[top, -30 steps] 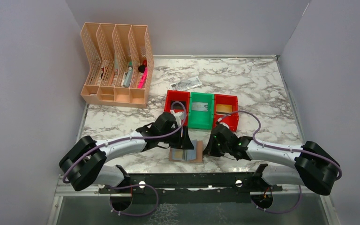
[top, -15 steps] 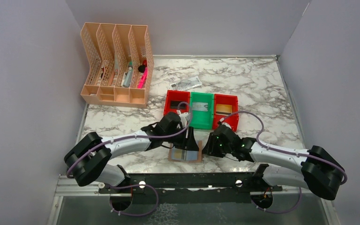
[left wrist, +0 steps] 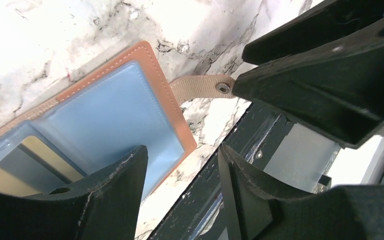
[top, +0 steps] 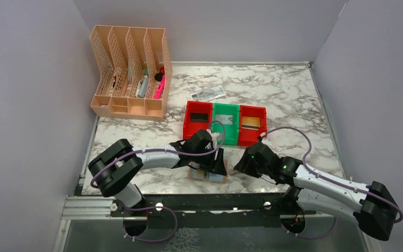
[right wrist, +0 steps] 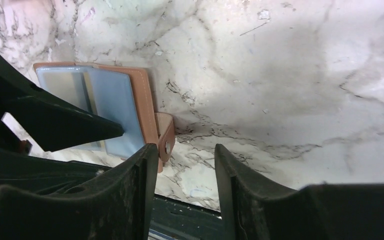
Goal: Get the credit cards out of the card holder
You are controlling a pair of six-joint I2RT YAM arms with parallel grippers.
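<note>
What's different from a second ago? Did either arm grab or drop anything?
The left gripper slid right and nearer, now over the right half of the card holder, jaws open, holding nothing. The right gripper opened, apparently releasing the holder's strap, and backed off to the right. The holder stayed flat and open on the table; the bins did not move.

Top external camera: fixed high behind the near edge, facing down and forward over the whole tabletop [top: 283, 94]. Both wrist cameras: very close, angled down at that near edge. All three views share the card holder [top: 199, 175].
</note>
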